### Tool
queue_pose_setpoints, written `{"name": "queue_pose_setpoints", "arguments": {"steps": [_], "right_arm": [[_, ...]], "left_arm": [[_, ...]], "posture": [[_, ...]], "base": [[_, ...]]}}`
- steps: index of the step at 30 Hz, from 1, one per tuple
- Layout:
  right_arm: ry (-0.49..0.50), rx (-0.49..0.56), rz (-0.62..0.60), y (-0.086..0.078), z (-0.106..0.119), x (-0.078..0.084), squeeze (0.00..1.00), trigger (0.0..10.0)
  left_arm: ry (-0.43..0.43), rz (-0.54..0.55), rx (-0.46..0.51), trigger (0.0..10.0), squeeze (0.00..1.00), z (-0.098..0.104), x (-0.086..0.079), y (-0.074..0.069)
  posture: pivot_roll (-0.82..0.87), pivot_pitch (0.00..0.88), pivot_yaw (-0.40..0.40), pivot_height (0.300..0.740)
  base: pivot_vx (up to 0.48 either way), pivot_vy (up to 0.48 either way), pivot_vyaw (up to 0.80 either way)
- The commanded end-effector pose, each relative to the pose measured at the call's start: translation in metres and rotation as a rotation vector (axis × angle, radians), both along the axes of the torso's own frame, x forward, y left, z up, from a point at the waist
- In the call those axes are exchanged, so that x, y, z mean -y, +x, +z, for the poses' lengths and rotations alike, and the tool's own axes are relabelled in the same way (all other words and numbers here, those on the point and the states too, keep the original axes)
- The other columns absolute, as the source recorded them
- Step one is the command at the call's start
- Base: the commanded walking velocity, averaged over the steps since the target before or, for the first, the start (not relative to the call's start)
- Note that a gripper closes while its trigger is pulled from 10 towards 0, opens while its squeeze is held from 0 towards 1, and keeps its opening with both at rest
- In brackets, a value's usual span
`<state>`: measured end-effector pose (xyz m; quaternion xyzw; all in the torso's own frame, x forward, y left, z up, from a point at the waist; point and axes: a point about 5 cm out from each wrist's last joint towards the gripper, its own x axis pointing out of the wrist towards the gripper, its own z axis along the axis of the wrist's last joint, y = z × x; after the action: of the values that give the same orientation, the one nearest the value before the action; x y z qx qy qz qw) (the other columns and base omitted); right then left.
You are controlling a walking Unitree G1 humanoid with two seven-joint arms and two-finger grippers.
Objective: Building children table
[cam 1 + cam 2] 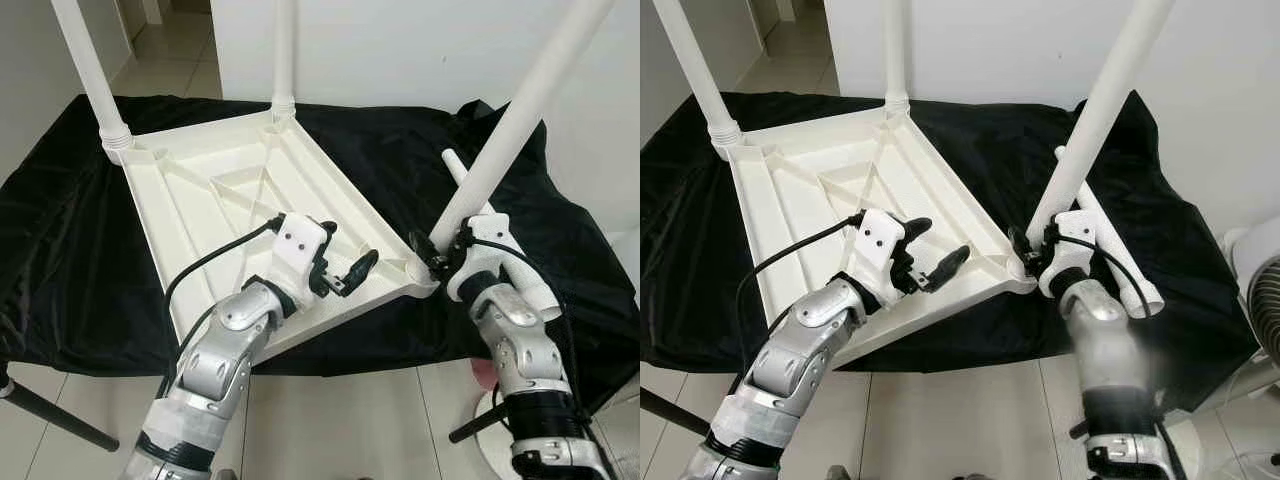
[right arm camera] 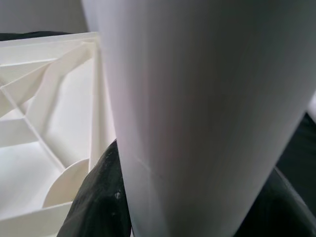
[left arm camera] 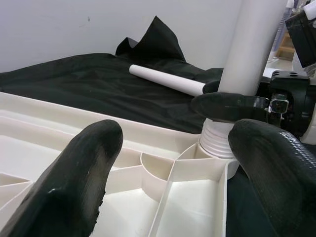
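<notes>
A black cloth (image 1: 80, 250) carries the upturned table (image 1: 200, 200); left hand (image 1: 345, 262) apart, right hand (image 1: 432, 255) clamped on a leg (image 1: 520, 120).

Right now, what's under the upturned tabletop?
A black cloth spreads under the tabletop and hangs over the edges. Whatever supports the cloth is mostly covered, but a dark leg shows below it.

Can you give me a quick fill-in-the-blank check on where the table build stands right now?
1. The white tabletop lies upside down on a ____ cloth.
2. The right end effector is shut on the leg standing in the near ____ corner socket.
3. The left end effector hovers ____ over the tabletop's underside.
4. One loose leg lies on the cloth, so ____ legs stand in sockets.

Missing words: black; right; open; three
</notes>
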<state>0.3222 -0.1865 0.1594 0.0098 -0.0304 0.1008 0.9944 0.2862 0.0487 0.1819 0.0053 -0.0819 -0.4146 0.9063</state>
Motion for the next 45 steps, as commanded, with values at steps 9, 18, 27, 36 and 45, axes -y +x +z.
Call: {"name": "queue_pose_setpoints", "arguments": {"steps": [9,18,27,36,45], "right_arm": [[0.126,-0.089,-0.381,-0.016,-0.016,-0.007,0.00,10.0],[0.225,-0.082,-0.507,-0.035,-0.014,-0.028,0.00,10.0],[0.237,-0.086,-0.495,-0.041,-0.010,-0.038,0.13,10.0],[0.250,0.029,-0.335,-0.037,0.000,-0.038,1.00,10.0],[0.170,0.064,-0.144,-0.031,-0.001,-0.025,0.00,10.0]], "left_arm": [[0.001,-0.024,-0.016,10.0,0.00,-0.003,0.003,-0.005],[-0.001,-0.024,-0.021,10.0,0.00,-0.003,0.003,-0.004],[-0.001,-0.044,-0.024,10.0,0.00,-0.004,0.005,-0.006],[0.011,-0.067,-0.034,10.0,0.00,-0.006,0.004,-0.007],[0.036,-0.072,-0.033,10.0,0.00,-0.008,0.005,-0.007]], "posture": [[-0.03,0.065,-0.036,0.740],[-0.03,0.063,-0.037,0.740],[-0.04,0.059,-0.035,0.740],[-0.04,0.065,-0.032,0.740],[-0.04,0.066,-0.030,0.740]], "base": [[0.000,0.000,0.00],[0.000,0.000,0.00],[0.000,0.000,0.00],[0.000,0.000,0.00],[0.000,0.000,0.00]]}}
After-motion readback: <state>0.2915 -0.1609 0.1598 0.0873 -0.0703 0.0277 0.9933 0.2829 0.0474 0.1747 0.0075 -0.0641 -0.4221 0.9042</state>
